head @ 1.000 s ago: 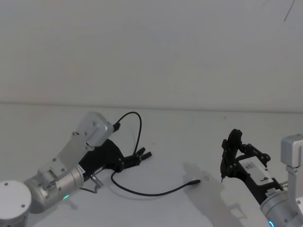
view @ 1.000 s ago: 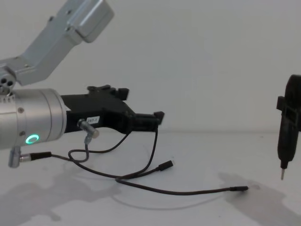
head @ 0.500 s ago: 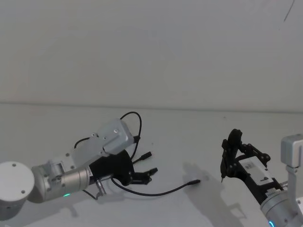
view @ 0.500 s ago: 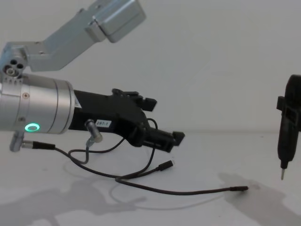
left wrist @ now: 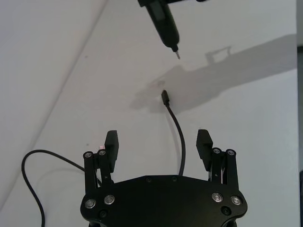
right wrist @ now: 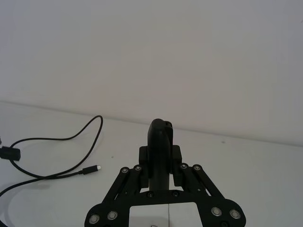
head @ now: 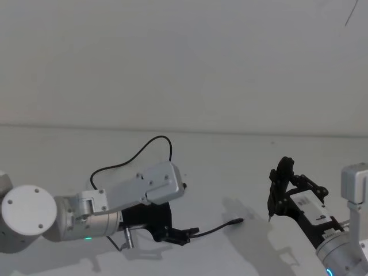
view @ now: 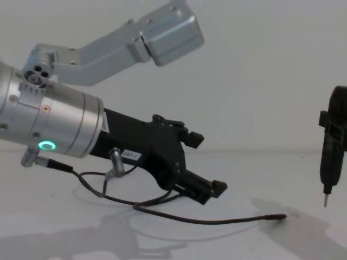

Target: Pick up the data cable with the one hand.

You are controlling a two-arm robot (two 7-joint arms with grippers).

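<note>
Well, head view: the left gripper (head: 183, 236) covers the middle of the data cable (head: 217, 229) on the table (head: 230, 167); its wrist view shows fingers (left wrist: 111, 144) spread astride that cable; right wrist view, the right gripper (right wrist: 160, 157) clamps a pointed tool (right wrist: 160, 130); chest view, contact is unclear.

Left gripper (left wrist: 158, 144) is straddling the cable (left wrist: 180, 135), fingers (left wrist: 204, 142) spread, open table (left wrist: 255, 142) lying either side. Right gripper (right wrist: 161, 165) is clamping a pointed tool (view: 331, 146), hanging above the table, apart from the cable's plug, leaving a gap between.
</note>
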